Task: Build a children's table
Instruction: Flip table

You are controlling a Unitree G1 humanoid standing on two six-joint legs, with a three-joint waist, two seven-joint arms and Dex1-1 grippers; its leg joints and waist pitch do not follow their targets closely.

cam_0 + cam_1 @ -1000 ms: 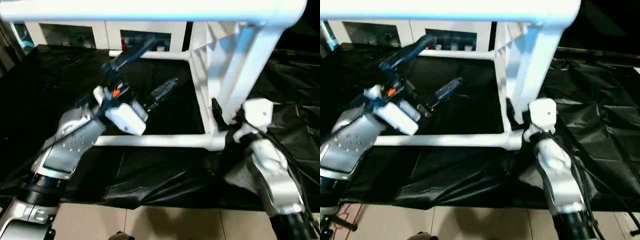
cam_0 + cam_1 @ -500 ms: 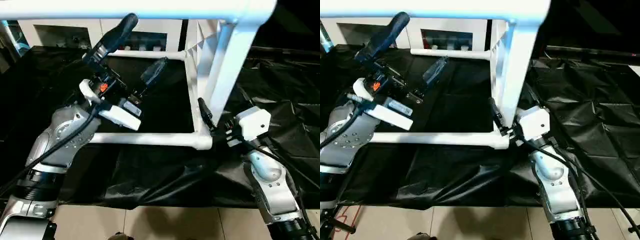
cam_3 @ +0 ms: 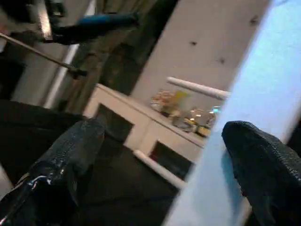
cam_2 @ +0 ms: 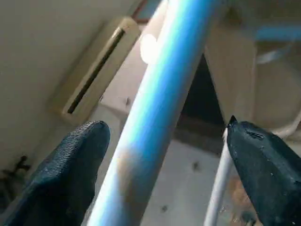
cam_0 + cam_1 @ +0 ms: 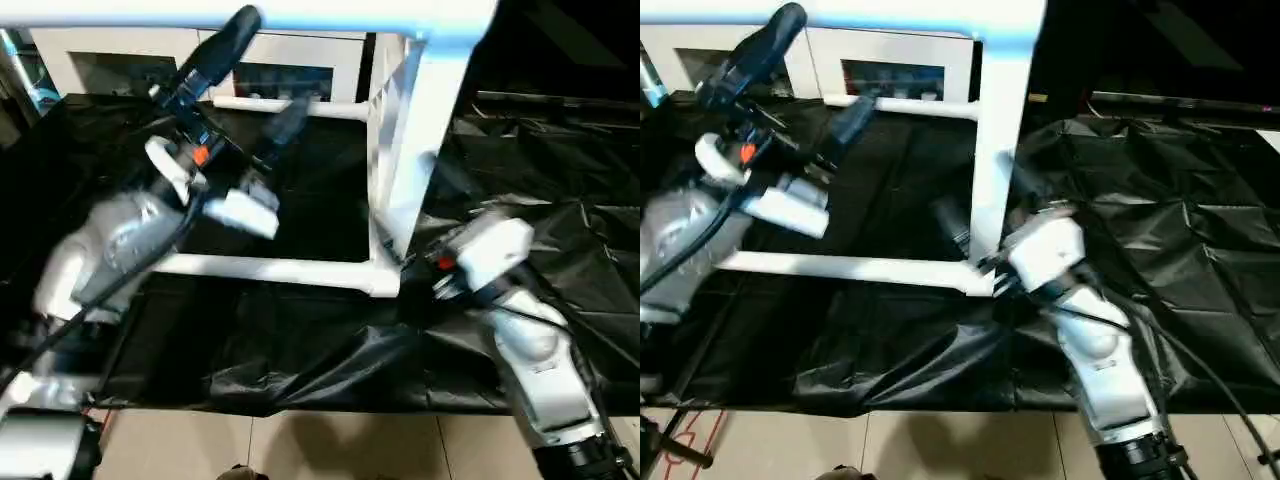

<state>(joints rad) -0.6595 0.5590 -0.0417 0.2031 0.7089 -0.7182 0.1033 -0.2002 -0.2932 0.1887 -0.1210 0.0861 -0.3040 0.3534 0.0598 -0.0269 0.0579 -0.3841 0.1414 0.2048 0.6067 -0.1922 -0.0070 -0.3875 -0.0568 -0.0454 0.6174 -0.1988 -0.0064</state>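
Two hands: both stand with fingers spread wide apart, neither clamped on anything.
Left hand (image 5: 245, 75): raised at the upper left of the head view, one black finger (image 5: 215, 55) reaching up to the leg that runs across the top. In its wrist view that leg passes between the two parted fingers without a visible grip.
Right hand (image 3: 155, 165): low on the right, close beside the upright tabletop edge near the table's corner socket. In its wrist view the tabletop's edge lies just beside one finger (image 3: 256, 155).
Children's table (image 5: 375, 195): white plastic, tipped on its side on the black sheet, its ribbed underside showing along the upright edge.
Legs: one lies low and level (image 5: 270, 268) across the sheet, one runs across the top (image 5: 250, 12), and a third lies farther back (image 5: 290, 105).
Black sheet (image 5: 560, 170): crinkled plastic covering the work surface.
White cabinet (image 5: 90, 60): behind the scene, with glass doors.
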